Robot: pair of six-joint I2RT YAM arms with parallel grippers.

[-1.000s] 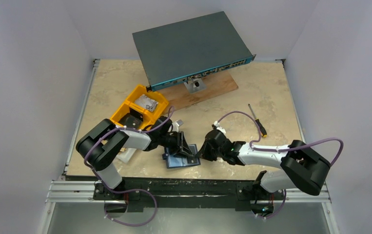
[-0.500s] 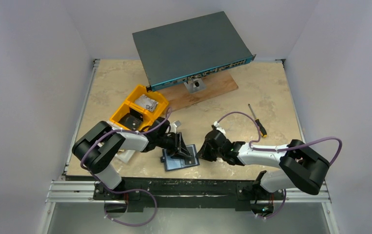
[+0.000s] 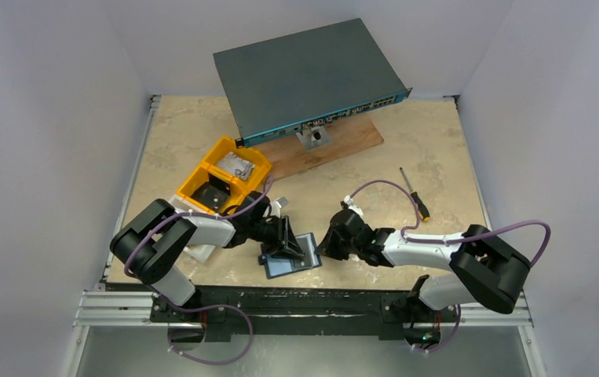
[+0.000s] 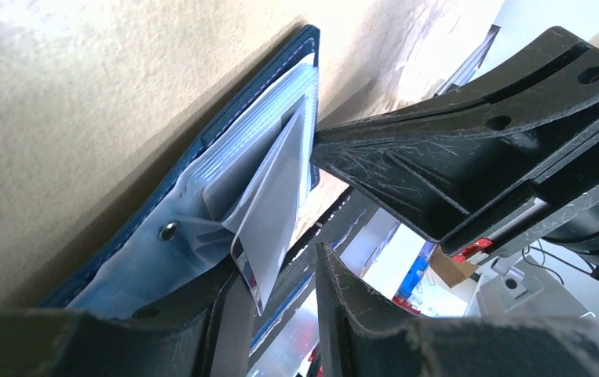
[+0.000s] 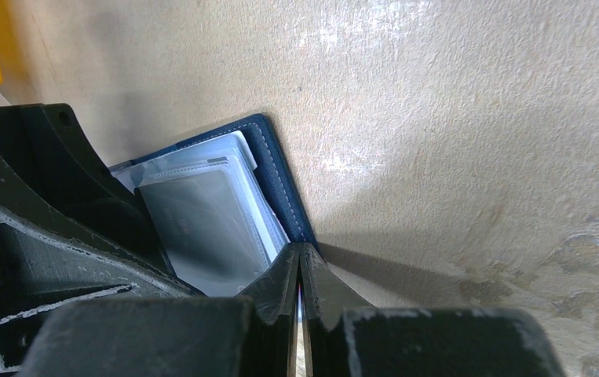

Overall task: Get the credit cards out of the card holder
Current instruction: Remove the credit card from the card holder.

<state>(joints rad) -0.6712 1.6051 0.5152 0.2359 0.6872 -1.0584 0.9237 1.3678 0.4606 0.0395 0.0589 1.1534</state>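
**Holder open, cards still in sleeves – extraction barely started**

The card holder (image 3: 290,255) lies spread open and flat on the table (image 3: 406,149), near the front edge and between the two arms. The navy cover is underneath, with the clear sleeves facing up.

The left gripper (image 3: 286,239) is down over the holder's left part. In the left wrist view its jaws stand partly apart, and a pale leaf (image 4: 272,196) lifted off the sleeve stack runs down into the gap. I can't tell whether that leaf is a bare card or a sleeve with a card in it. The gap looks wider than the leaf, so this reads as no firm pinch.

The right gripper (image 3: 323,242) has its jaws shut on the thin edge of the holder. Its tip is set at the holder's right edge, and it looks to be holding the cover still.

In the right wrist view the credit cards (image 5: 202,220) show as a grey-blue rectangle inside the top sleeve, inside the cover's outline.

Progress, as a judgement:
- **Done:** the holder is opened and braced, and one leaf is raised.
- **Left:** every card has to come out, since no card is seen lying loose on the table.
- **Unclear:** a white thing (image 3: 202,253) under the left forearm is too hidden to name.

The likely next step is to close on the raised leaf and slide it out.
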